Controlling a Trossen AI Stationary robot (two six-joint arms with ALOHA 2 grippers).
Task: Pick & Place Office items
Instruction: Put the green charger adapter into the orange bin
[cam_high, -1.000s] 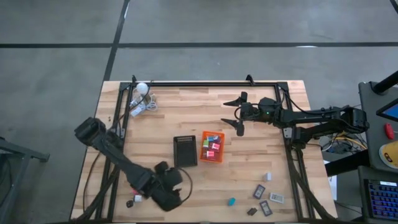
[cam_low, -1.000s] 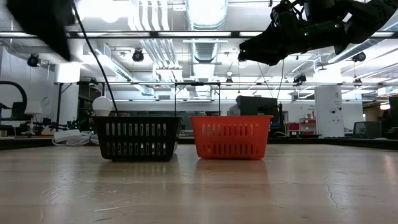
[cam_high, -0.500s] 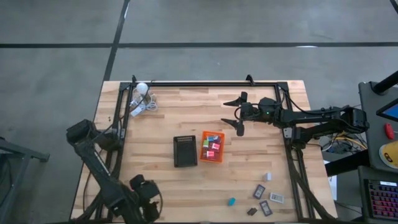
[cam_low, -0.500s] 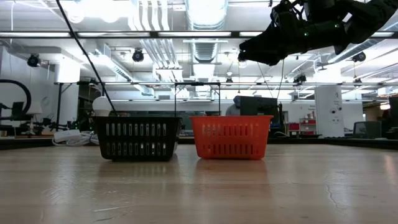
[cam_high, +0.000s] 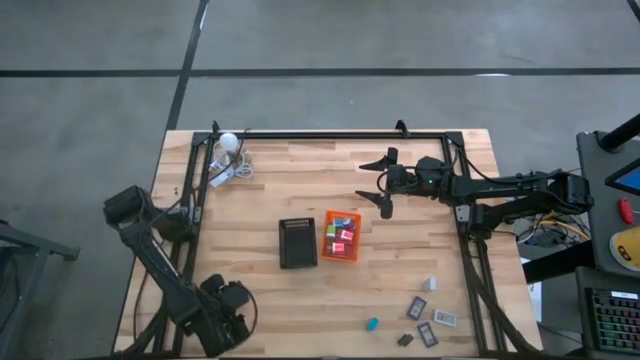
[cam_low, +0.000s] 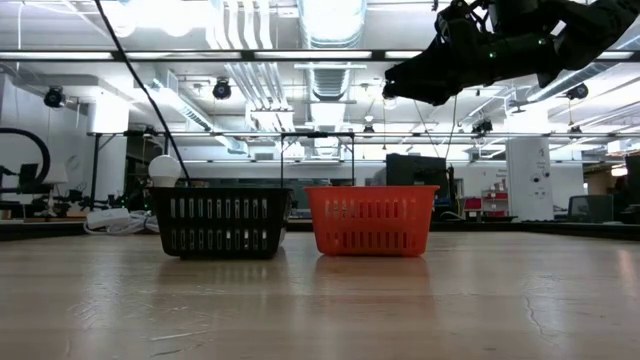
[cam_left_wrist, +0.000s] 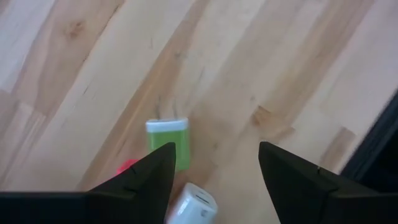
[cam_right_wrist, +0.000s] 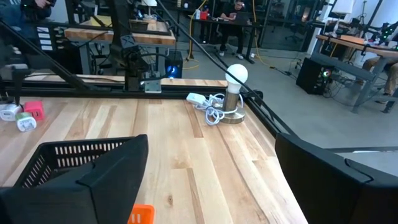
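My left gripper is open over the table's near left corner, touching nothing. Below it lie a green block, a red piece and a white piece, flat on the wood. My right gripper is open and empty, held high over the far middle of the table; it also shows in the low view. The orange tray holds several coloured blocks. More small pieces lie near right: a teal block, grey-black rectangles and a white piece.
A black tray stands left of the orange tray, and both show in the low view, the black tray on the left. A white light bulb with coiled cable sits at the far left corner. A black frame rail borders the table.
My left gripper has swung toward the table's left edge, from near the table's middle front to over the near left corner, and now covers the small pieces there in the high view. My right arm has kept still.
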